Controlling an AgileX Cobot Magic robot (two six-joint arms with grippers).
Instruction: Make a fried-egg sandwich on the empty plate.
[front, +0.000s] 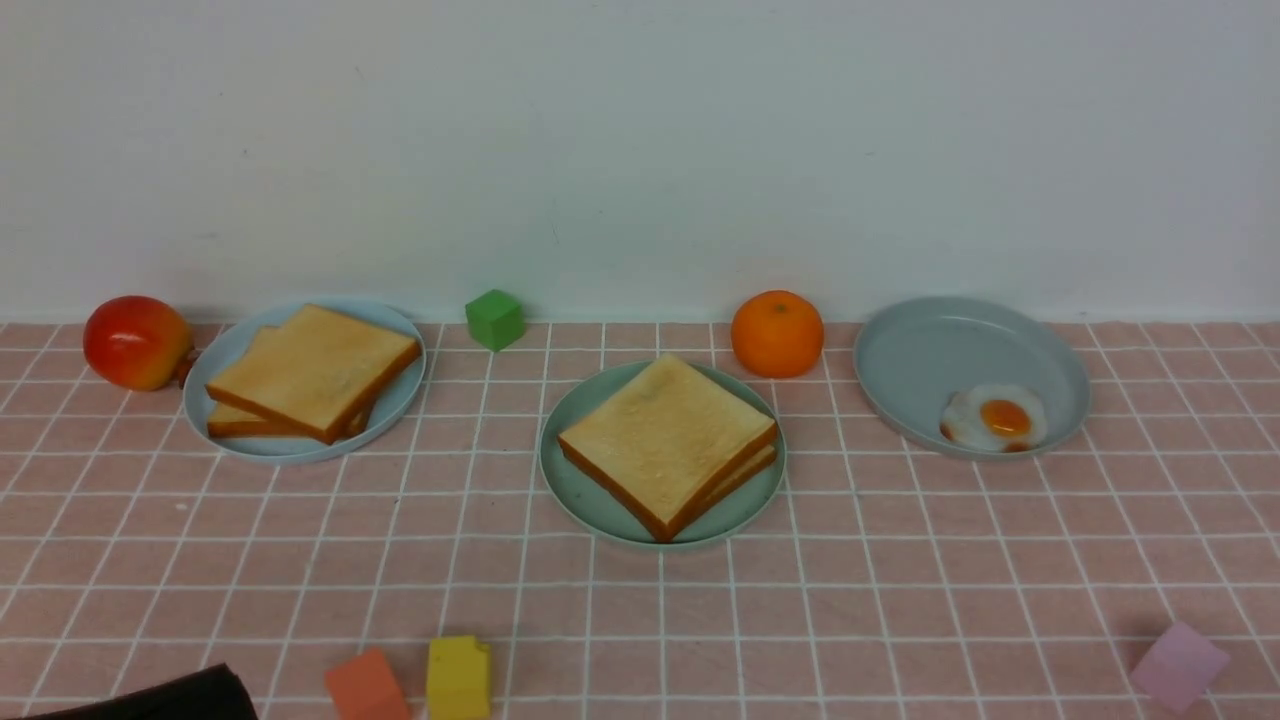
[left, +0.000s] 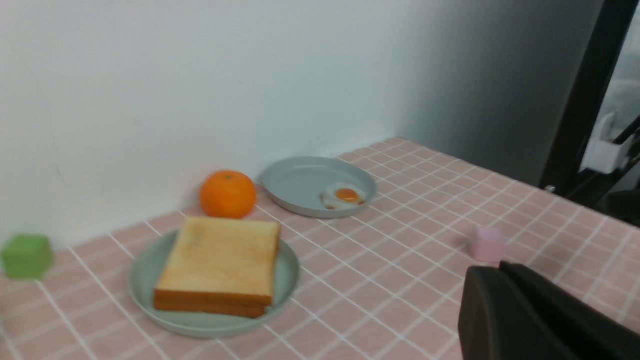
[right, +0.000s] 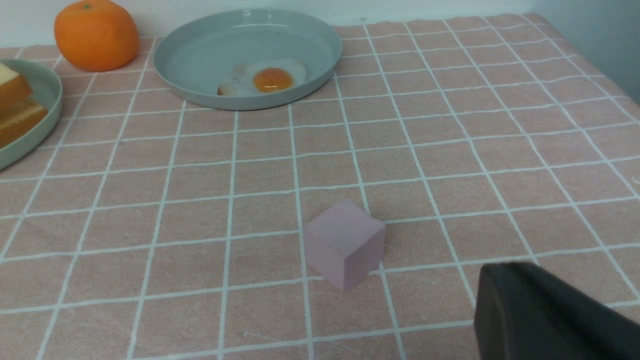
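At the far left of the front view sits a red apple (front: 135, 341). Next to it is a pale blue plate (front: 400, 390) with two spare toast slices (front: 315, 370). A green block (front: 494, 319) stands by the wall.

In the middle, the mint-green plate (front: 575, 490) holds two toast slices (front: 668, 440) stacked one on the other. No egg shows between them, so it cannot be told if one hides inside. The sandwich looks built, or almost built.

To the right are an orange (front: 777, 333) and a grey-blue plate (front: 920, 350) with one fried egg (front: 994, 418) near its front rim. If the egg is missing, the next move means lifting the top slice first.

The left gripper (left: 540, 315) and the right gripper (right: 545, 315) show only as dark shapes at the lower right of their wrist views. Both are far from the food. Whether their fingers are apart or together cannot be told.
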